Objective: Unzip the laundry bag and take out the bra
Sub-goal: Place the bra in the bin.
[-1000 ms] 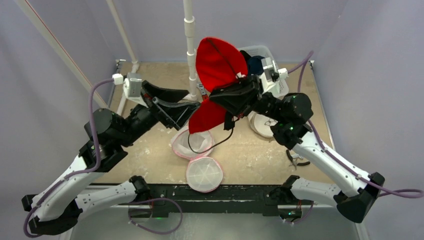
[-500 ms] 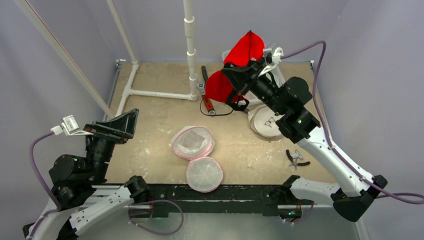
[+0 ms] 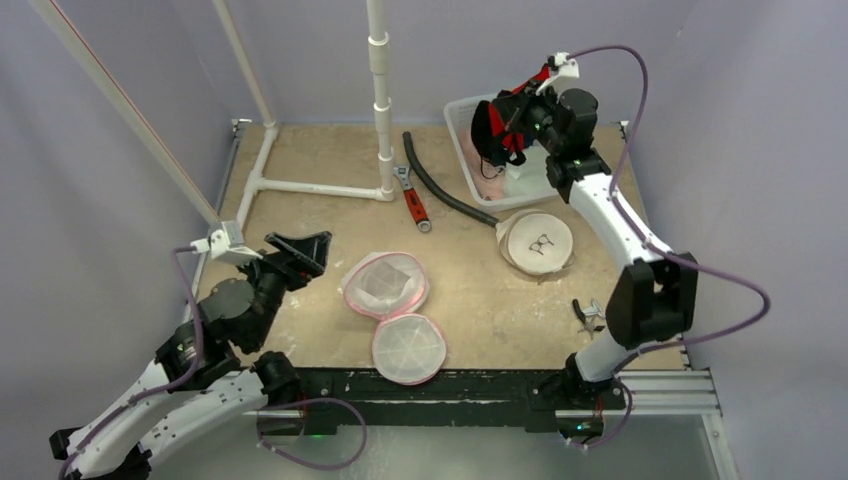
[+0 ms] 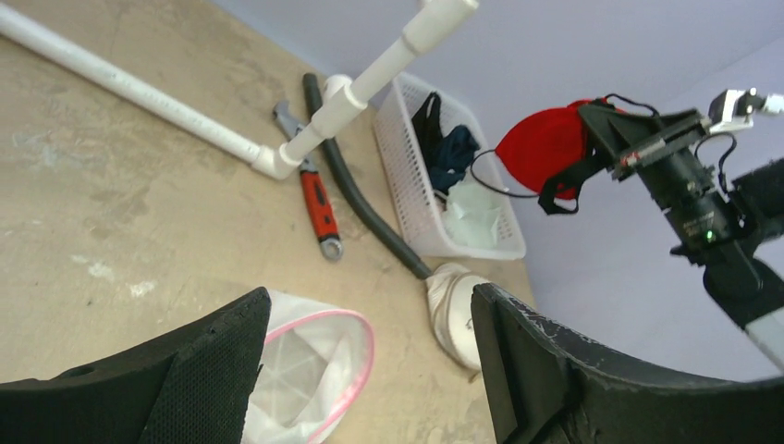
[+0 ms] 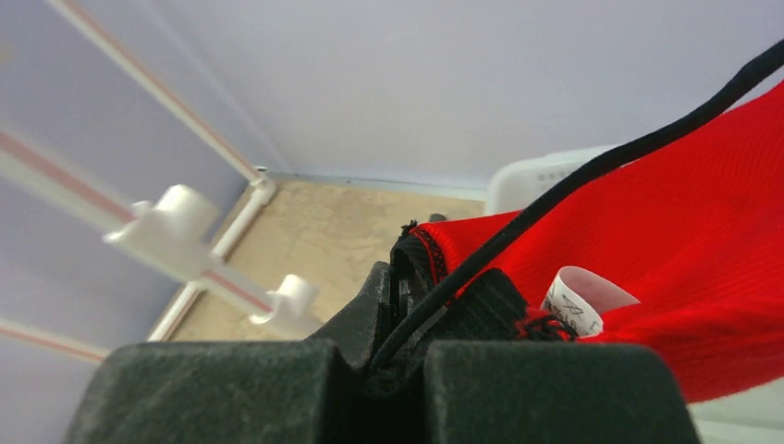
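The laundry bag [image 3: 385, 283] is white mesh with a pink rim. It lies unzipped on the table's middle, its second half [image 3: 408, 348] folded out toward the near edge. It also shows in the left wrist view [image 4: 310, 365]. My right gripper [image 3: 495, 130] is shut on the red bra [image 3: 512, 128] and holds it in the air over the white basket [image 3: 462, 140] at the back right. In the right wrist view the bra [image 5: 675, 268] and its black strap are pinched in the gripper [image 5: 434, 287]. My left gripper [image 3: 300, 250] is open and empty, left of the bag.
The basket [image 4: 407, 185] holds dark clothes. A red-handled wrench [image 3: 415, 205], a black hose [image 3: 445, 195] and a white PVC pipe frame [image 3: 380, 100] lie at the back. A white round item with glasses [image 3: 538, 243] and pliers [image 3: 590, 315] lie on the right.
My right arm carried the bra from above the bag down and back to over the basket. My left arm let go, pulled back to the left and now sits near the bag.
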Controlling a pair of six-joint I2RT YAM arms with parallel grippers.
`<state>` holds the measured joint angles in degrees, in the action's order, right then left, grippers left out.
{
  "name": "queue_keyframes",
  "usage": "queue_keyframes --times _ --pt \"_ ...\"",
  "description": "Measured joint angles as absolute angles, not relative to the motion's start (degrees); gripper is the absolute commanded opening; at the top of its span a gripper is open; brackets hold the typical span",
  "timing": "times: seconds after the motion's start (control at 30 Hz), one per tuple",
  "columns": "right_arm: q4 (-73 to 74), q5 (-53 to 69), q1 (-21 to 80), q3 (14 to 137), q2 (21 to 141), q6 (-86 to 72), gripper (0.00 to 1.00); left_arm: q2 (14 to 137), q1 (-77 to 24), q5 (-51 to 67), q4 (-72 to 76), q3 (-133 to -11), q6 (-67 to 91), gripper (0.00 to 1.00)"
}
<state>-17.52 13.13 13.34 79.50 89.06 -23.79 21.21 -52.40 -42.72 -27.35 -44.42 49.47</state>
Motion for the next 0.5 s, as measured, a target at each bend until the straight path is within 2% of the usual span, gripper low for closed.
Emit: queue_keyframes --times 0.13,0.33,0.5 --pt "-18.0 15.0 10.6 86.0 99.2 -25.3 0.0 23.6 -52.4 -42.6 -28.1 -42.8 51.1 0.77" --pt "-14.1 22.0 9.1 107.9 116.2 -24.7 0.0 27.9 -52.4 -42.7 -27.8 -42.4 51.4 0.77" --pt "-11.2 23.7 8.6 109.4 118.0 -21.3 0.0 30.7 -52.4 -42.7 -26.4 -40.5 51.0 0.77"
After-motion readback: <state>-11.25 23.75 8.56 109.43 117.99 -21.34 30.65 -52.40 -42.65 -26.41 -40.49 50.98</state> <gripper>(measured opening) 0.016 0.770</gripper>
